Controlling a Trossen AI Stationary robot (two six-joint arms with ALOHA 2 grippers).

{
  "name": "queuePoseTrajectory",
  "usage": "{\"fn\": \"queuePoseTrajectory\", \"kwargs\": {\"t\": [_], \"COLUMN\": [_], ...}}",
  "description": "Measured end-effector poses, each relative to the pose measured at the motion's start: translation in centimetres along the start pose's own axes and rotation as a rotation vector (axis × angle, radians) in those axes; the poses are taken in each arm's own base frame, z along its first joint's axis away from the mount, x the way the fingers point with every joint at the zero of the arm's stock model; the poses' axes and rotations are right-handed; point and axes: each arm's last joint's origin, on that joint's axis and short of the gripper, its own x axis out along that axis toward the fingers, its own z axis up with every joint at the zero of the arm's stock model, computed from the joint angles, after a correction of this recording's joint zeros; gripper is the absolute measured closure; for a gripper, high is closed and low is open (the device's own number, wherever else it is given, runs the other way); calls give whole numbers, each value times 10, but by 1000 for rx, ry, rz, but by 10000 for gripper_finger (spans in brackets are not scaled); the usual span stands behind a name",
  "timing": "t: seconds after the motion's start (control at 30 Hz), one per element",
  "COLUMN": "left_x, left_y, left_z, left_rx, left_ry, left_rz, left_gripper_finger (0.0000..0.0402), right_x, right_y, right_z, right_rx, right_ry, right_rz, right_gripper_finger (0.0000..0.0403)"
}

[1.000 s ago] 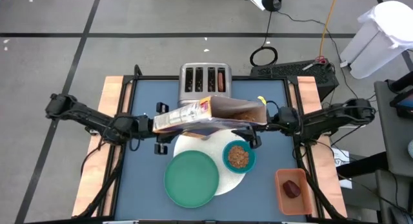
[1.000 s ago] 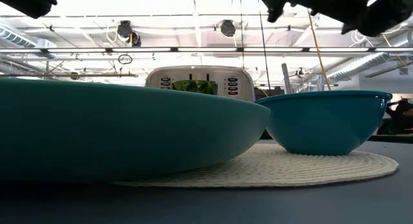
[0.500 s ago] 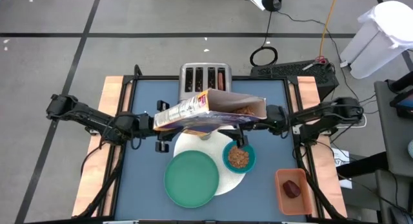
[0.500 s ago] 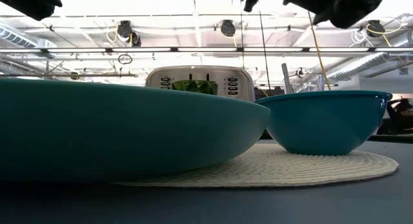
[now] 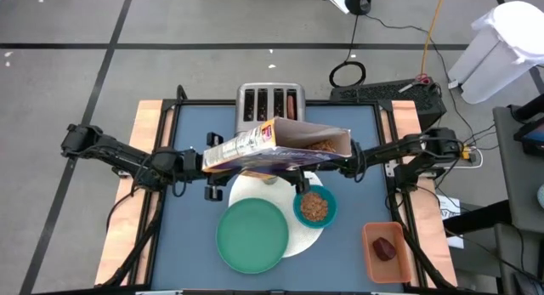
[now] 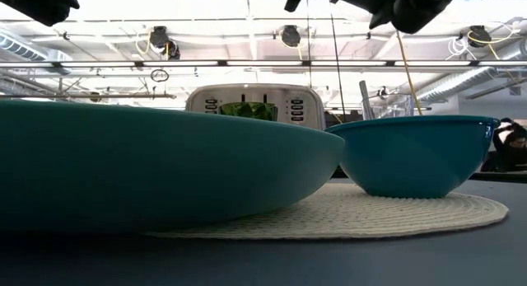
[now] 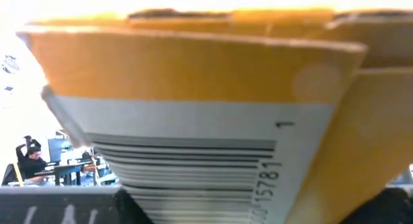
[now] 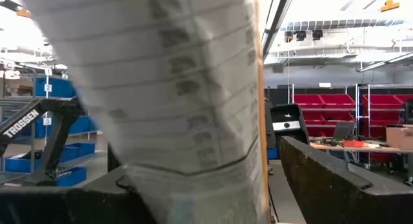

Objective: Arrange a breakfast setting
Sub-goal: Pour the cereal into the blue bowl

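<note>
The purple and yellow cereal box [image 5: 276, 146] hangs lying on its side above the table's middle, open end toward the right. My left gripper [image 5: 208, 165] is shut on its closed end. My right gripper [image 5: 310, 176] is open under the box's right half, one finger on either side of it [image 8: 193, 121]. Below stand the teal bowl [image 5: 314, 207] holding cereal and the green plate [image 5: 252, 235], both on the white round disc [image 5: 299, 241]. A dark red fruit [image 5: 385, 248] lies in an orange dish at the near right. My left gripper pinches the box's closed bottom end [image 7: 193, 153], the one with the barcode, between its two fingers [image 7: 64, 208], coming from the table's left. The box is lifted clear of the table and lies roughly level. My right gripper stands astride the box's printed side [image 8: 187, 172]; a gap shows beside one finger [image 8: 335, 185], and whether the other touches I cannot tell.
The silver four-slot toaster [image 5: 270, 104] stands at the table's far middle, just behind the box. In the low view the plate [image 6: 148, 166] and bowl [image 6: 416, 154] fill the foreground on the woven mat [image 6: 395, 212]. Bare blue tabletop lies at the left [image 5: 187, 227].
My right gripper has gone toward the table's left, sliding along the box from its open end toward its middle, staying open. The box's open end has come up a little while its closed end has stayed in my left gripper.
</note>
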Motion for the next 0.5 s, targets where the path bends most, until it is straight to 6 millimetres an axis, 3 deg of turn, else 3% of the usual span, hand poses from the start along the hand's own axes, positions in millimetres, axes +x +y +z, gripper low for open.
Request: {"fn": "queuePoseTrajectory", "kwargs": {"t": [0.27,0.5], "left_x": [0,0], "left_y": [0,0], "left_z": [0,0], "left_rx": [10,10], "left_ry": [1,5], "left_rz": [-2,-2], "left_gripper_finger": [227,227], "right_x": [12,14], "right_y": [-2,-2], "right_z": [-10,-12], "right_rx": [2,2], "right_ry": [11,12], "right_rz": [1,5], "right_gripper_finger": [144,202]}}
